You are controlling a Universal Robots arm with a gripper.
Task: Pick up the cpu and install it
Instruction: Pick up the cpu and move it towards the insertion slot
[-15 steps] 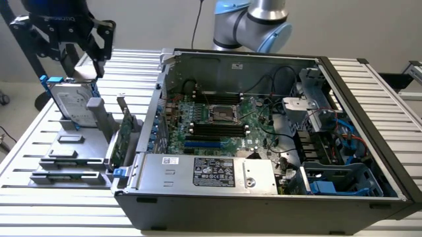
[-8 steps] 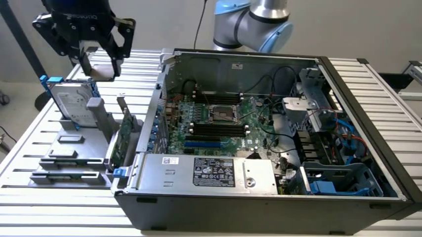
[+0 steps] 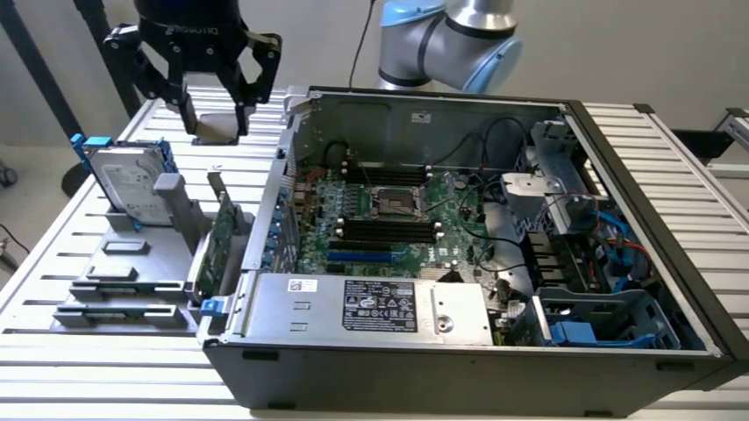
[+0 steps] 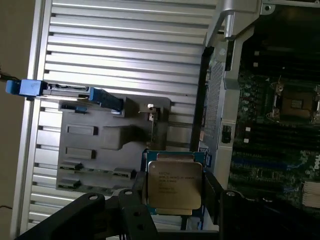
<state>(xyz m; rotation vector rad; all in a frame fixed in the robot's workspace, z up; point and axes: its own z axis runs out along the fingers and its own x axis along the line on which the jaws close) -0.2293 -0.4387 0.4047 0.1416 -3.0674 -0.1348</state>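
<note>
While your gripper (image 3: 217,121) fingers (image 4: 213,194) just pinch the cpu (image 4: 174,187) edgewise over the worktop, any jolt could drop it.

The small flat square cpu (image 4: 174,186) has a smooth, dull-sheened silver-grey metal lid with fine dark print, held between the matt black fingers (image 4: 212,192) of the gripper (image 4: 175,197). The ribbed silver table (image 3: 690,167) looks like satin aluminium. The grey moulded holder (image 4: 85,150) is matt plastic, the blue rails (image 4: 105,99) are smooth plastic, and the open grey computer case (image 3: 445,110) is bare sheet metal.

case wall (image 3: 286,162) stands between tool (image 3: 217,127) and uncovered socket (image 3: 395,203).
</note>
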